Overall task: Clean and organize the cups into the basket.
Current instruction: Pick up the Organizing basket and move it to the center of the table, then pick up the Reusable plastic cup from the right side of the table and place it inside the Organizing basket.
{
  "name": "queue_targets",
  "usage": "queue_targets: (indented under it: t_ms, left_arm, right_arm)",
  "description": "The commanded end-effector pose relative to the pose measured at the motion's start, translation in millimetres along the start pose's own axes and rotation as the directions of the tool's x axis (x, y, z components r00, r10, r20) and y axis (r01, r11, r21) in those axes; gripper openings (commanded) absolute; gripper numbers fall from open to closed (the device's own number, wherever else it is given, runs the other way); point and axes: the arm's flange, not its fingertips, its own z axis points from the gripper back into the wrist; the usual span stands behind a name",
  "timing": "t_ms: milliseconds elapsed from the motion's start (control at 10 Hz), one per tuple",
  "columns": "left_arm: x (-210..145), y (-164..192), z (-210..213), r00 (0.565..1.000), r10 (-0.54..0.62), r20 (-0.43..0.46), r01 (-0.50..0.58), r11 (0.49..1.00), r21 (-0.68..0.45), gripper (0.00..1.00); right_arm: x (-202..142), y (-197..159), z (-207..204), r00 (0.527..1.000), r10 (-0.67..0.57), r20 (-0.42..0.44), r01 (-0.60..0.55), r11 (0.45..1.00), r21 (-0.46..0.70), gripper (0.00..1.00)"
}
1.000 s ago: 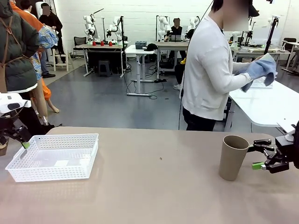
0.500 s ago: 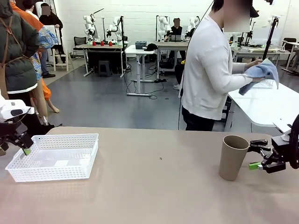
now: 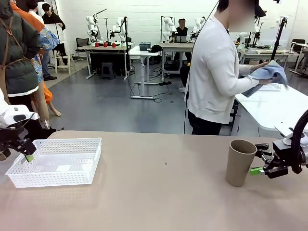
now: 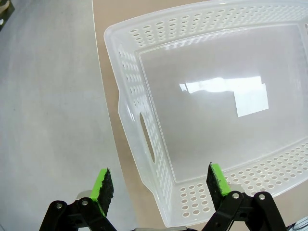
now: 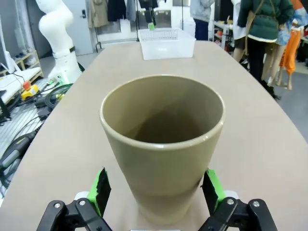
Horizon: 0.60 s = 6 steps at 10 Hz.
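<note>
A tan-brown cup (image 3: 239, 162) stands upright on the right of the table, empty inside in the right wrist view (image 5: 163, 144). My right gripper (image 3: 258, 160) is open just right of it, level with its lower half. Its green pads (image 5: 211, 187) are close to the cup but not yet around it. The white lattice basket (image 3: 55, 161) sits empty at the table's left and shows far off in the right wrist view (image 5: 166, 43). My left gripper (image 3: 26, 151) hangs open over the basket's left short end. In the left wrist view its fingers (image 4: 160, 183) straddle the end wall with the handle cut-out (image 4: 144, 139).
A person in a white top stands beyond the table's far right edge, turned away, holding a blue cloth (image 3: 272, 72) over a white side table (image 3: 269, 108). The middle of my table is bare tan surface (image 3: 159, 183). Another person stands at far left (image 3: 19, 57).
My right gripper has slid left, closer to the cup. My left gripper has shifted slightly right and down over the basket's end. The person has moved the cloth a little.
</note>
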Motion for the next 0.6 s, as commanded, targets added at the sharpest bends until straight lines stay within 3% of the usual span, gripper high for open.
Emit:
queue_targets:
  t_ms: [0, 500]
  left_arm:
    - [2, 1, -6, 1.000, -0.020, -0.014, 0.020, 1.000, 0.006, 1.00]
    - [8, -7, -16, 0.998, -0.036, -0.048, 0.036, 0.999, -0.009, 1.00]
  right_arm:
    - [3, -5, -12, 1.000, -0.015, 0.013, 0.014, 1.000, 0.009, 1.00]
    - [1, -12, -26, 1.000, -0.023, -0.001, 0.023, 1.000, 0.020, 1.00]
